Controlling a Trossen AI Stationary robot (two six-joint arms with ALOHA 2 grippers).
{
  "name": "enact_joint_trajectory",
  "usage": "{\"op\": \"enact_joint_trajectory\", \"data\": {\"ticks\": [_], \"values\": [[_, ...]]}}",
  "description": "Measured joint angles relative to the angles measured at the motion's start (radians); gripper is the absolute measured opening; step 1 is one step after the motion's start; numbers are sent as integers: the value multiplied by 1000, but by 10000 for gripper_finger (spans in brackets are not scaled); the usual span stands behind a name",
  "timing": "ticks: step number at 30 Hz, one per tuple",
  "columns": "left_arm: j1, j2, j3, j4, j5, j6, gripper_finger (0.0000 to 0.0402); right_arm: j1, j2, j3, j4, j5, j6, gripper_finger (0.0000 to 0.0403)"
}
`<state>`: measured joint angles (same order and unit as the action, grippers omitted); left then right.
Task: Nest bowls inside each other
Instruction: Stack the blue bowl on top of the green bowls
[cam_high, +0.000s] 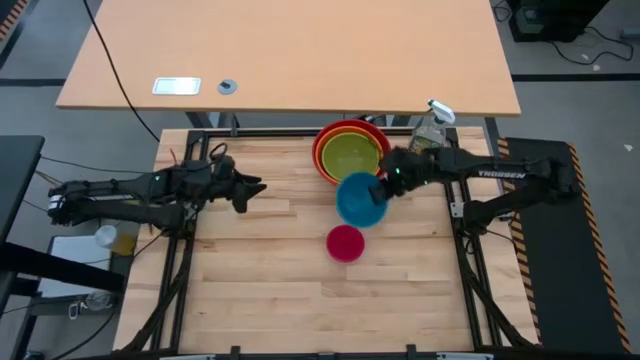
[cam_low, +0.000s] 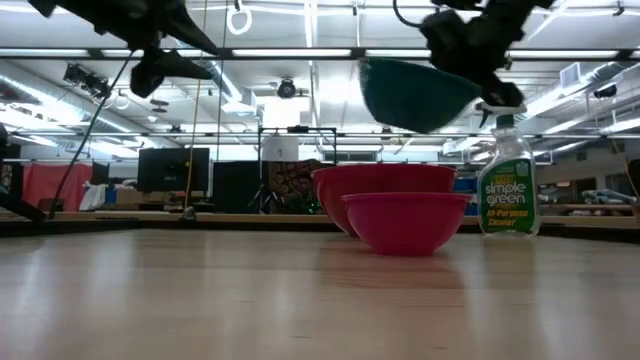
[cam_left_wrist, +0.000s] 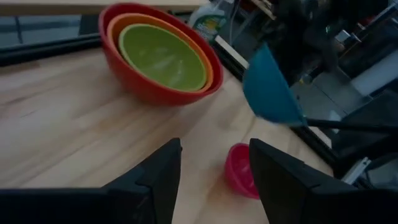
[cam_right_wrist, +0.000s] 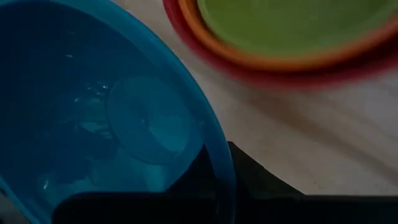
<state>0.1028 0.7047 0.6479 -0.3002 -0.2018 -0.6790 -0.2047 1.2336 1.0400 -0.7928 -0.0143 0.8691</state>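
A red bowl (cam_high: 325, 150) stands at the table's far middle with an orange bowl (cam_high: 340, 132) and a lime green bowl (cam_high: 352, 155) nested in it. A blue bowl (cam_high: 358, 200) hangs in the air just nearer than this stack, with my right gripper (cam_high: 385, 184) shut on it. A small pink bowl (cam_high: 345, 243) sits upright on the table, nearer than the blue one. My left gripper (cam_left_wrist: 214, 168) hovers open over the table's left part, pointing toward the bowls and touching nothing. My right gripper pinches the blue bowl's rim (cam_right_wrist: 219, 155) on the side toward the table's right, one finger inside the bowl and one finger (cam_right_wrist: 258, 174) outside. The fingers slant down from the right. The bowl (cam_low: 415, 95) is lifted clear, tilted, above the pink bowl's height.
A clear spray bottle (cam_high: 432, 128) stands at the far right, close behind my right arm and beside the stack. A larger desk (cam_high: 290, 60) lies beyond the table's far edge. Bare wood spreads across the near half and the left of the table.
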Motion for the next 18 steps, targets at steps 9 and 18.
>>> {"op": "enact_joint_trajectory", "data": {"ticks": [9,18], "values": [[216,109,0,64,159,130,192,-169,173,217,71,20,-27,17],[374,155,0,163,324,161,192,-293,371,419,78,114,-99,17]]}}
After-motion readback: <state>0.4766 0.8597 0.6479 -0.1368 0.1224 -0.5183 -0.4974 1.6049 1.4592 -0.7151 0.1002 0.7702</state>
